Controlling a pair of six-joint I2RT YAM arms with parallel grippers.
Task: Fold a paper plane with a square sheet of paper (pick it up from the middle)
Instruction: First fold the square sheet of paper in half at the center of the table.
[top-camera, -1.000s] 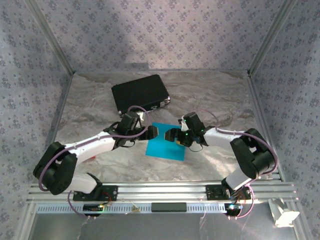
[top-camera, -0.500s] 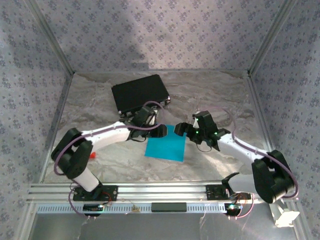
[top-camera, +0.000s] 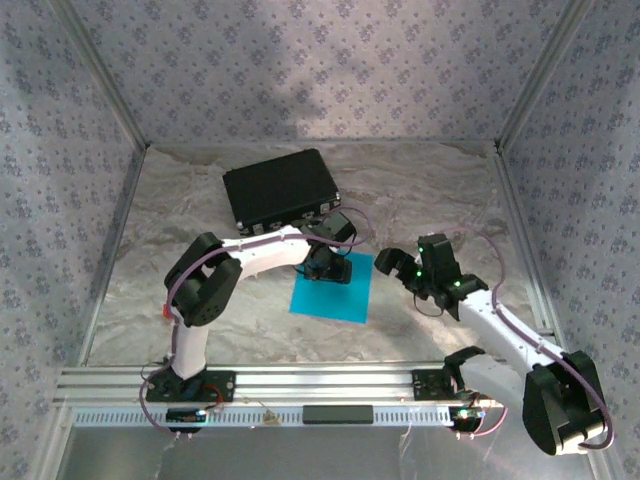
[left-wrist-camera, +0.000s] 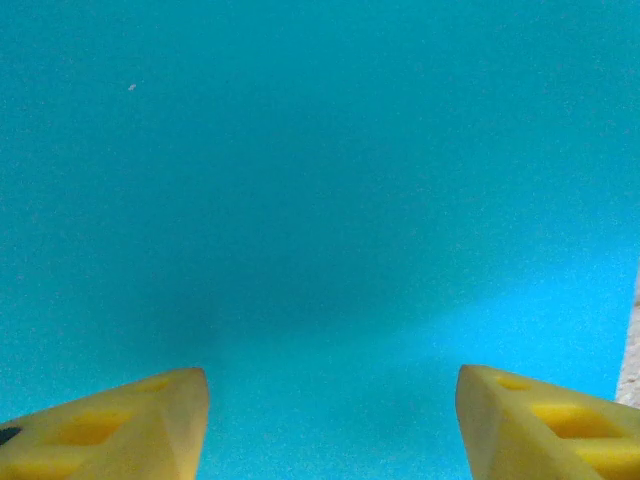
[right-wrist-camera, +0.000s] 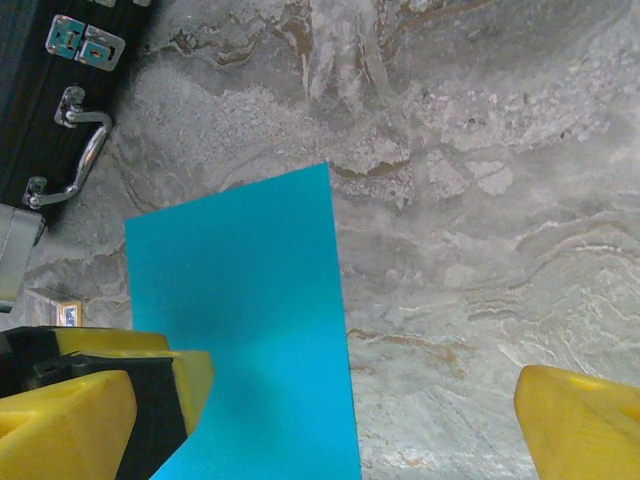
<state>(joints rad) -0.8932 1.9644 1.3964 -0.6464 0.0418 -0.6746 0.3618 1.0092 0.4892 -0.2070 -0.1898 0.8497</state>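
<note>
While hanging close over the square sheet of paper (top-camera: 335, 300), flat at the middle of the surface (top-camera: 440, 200), shows left pincer (top-camera: 330, 269) half open and empty, probably to pinch its middle; holds right pincer (top-camera: 392, 262) wide open, empty, just right.

One square sheet of paper (top-camera: 335, 302), just in front of one black case (top-camera: 278, 186) on one table (top-camera: 430, 200). One small red block (top-camera: 166, 311), well left of the case. Two tools: left tool (left-wrist-camera: 330, 390), right tool (right-wrist-camera: 340, 400).

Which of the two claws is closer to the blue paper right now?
The left. The left gripper hangs low over the far part of the paper, jaws apart. The right gripper sits by the paper's right edge, higher above the table.
</note>
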